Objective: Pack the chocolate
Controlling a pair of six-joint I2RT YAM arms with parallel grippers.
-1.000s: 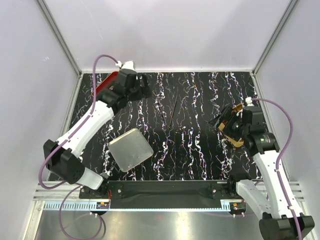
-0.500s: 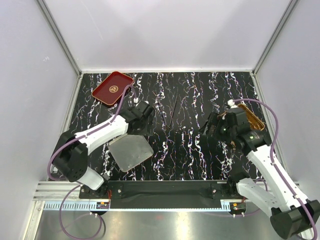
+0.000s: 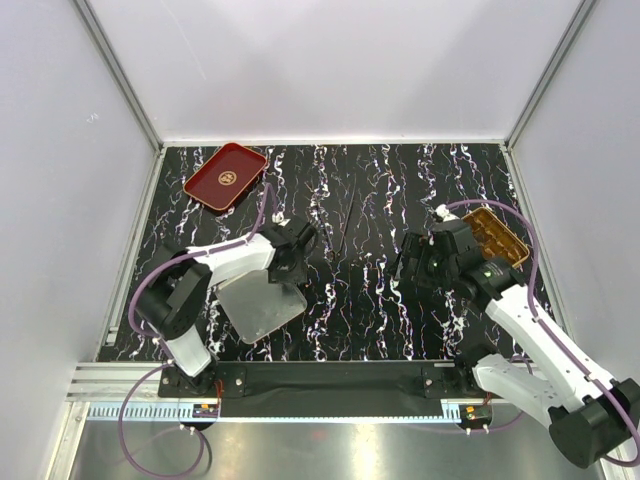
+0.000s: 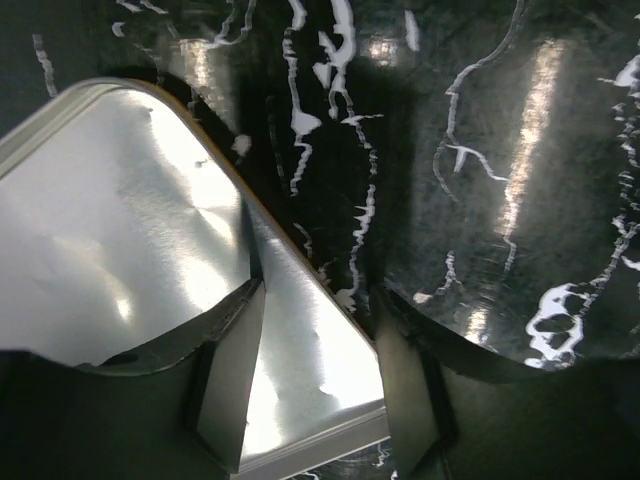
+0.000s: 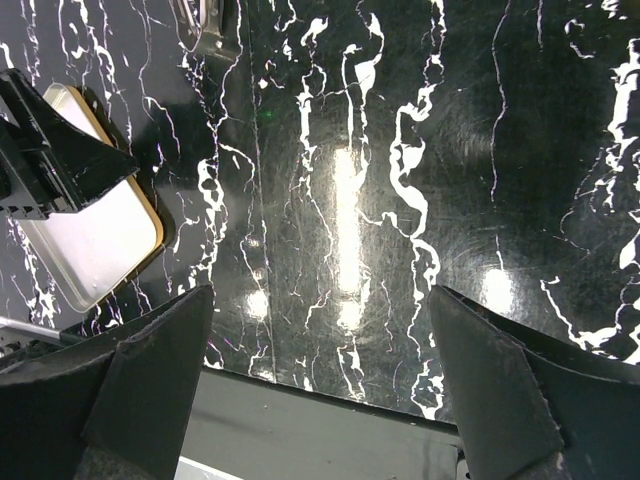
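Left tool [image 4: 318, 292] part-open, jaws astride rim of silver lid [image 4: 120, 230]: one finger over metal, other over marbled tabletop [image 4: 500, 150]. Right tool [image 5: 320, 295] spread wide, holding nothing. Chocolate [image 3: 492, 232] lying in gold compartmented box [image 3: 512, 236], far right.

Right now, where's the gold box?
In the top view, the gold box sits at the table's right edge, just beyond the right arm. The red tray lies opposite, in the far-left corner.
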